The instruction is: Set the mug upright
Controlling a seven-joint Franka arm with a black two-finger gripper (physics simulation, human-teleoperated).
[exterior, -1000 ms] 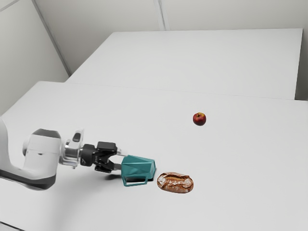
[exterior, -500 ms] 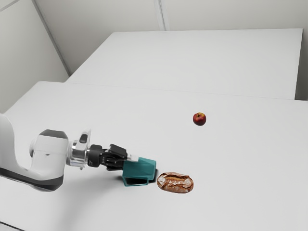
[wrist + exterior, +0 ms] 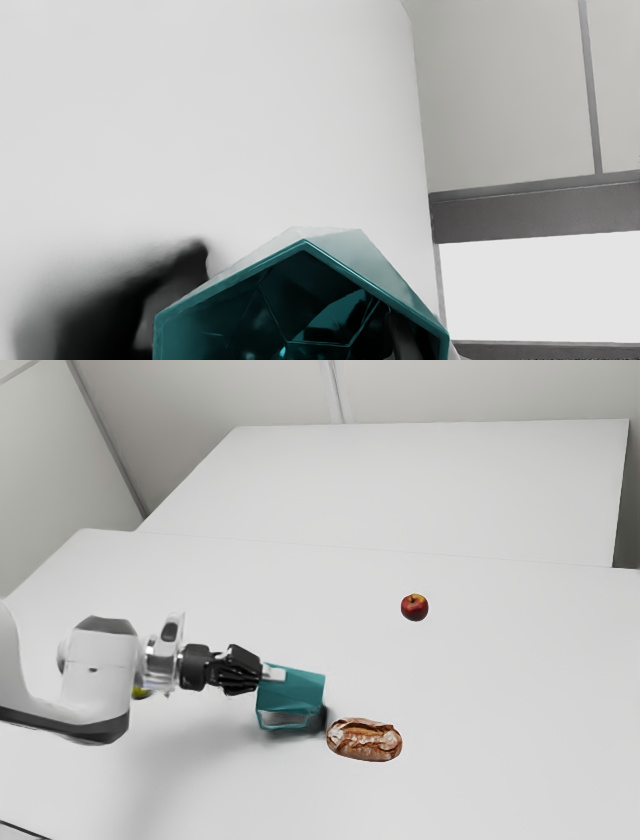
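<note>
The teal faceted mug (image 3: 300, 688), lower left of centre in the exterior view, has risen slightly off the white desk (image 3: 500, 680), its wall clamped by the black gripper (image 3: 272, 674). Orientation remains sideways; rotation to upright is required.

Side view looks down, wrist view close-up; both share the mug (image 3: 298, 688).

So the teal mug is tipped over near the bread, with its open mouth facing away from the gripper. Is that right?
Not quite: the mouth faces toward the gripper, not away from it. The wrist view shows this, looking straight into the hollow of the teal mug. The mug is indeed tipped over near the bread.
</note>
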